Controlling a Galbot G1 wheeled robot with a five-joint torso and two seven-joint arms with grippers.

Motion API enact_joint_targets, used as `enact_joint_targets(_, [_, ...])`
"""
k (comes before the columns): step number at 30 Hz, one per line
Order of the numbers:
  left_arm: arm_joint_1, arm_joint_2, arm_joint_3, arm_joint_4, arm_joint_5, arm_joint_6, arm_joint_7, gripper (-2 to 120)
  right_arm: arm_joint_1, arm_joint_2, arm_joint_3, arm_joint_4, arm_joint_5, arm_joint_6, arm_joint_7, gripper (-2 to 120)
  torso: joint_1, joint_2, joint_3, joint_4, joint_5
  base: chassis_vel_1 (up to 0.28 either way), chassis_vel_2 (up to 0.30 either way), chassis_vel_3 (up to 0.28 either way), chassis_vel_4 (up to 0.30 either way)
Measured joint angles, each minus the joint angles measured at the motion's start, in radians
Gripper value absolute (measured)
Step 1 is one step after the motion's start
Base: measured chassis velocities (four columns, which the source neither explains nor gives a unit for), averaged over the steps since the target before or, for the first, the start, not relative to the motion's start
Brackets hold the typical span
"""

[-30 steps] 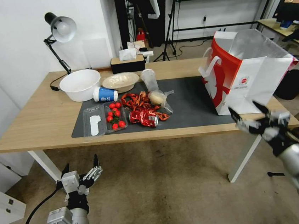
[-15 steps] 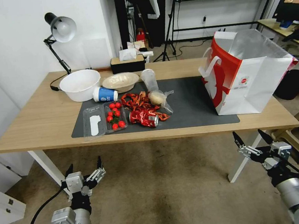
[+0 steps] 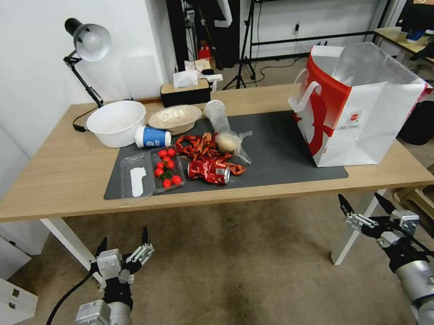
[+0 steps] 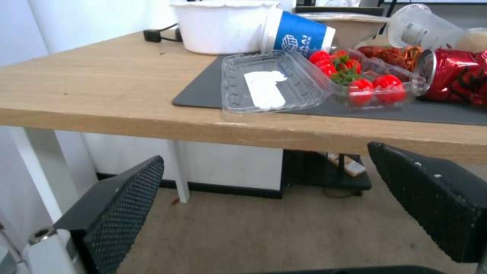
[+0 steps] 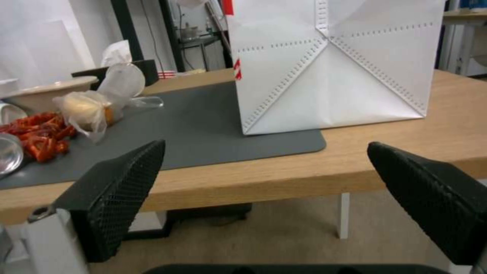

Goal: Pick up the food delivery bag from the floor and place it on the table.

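Your left gripper [image 3: 123,243]: fingers spread, empty, at about tabletop height before the table's [image 3: 49,185] left front edge | food delivery bag [image 3: 361,111]: upright at the table's right end, partly on the mat [image 3: 283,150] | your right gripper [image 3: 363,204]: fingers spread, empty, below the right front edge.

Long light-wood tabletop [image 3: 63,173] – dark grey rectangular mat [image 3: 278,151], white round plastic bowl [image 3: 116,122], red-and-white paper carrier bag [image 3: 356,111] straddling mat edge.
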Motion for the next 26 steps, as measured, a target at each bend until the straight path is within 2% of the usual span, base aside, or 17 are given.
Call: enact_joint_targets(26, [-0.001, 0.000, 0.000, 0.006, 0.000, -0.004, 0.011, 100, 0.003, 0.006, 0.002, -0.005, 0.021, -0.005, 0.003, 100, 0.000, 0.000, 0.000, 0.0000, 0.0000, 0.000, 0.000, 0.000, 0.000])
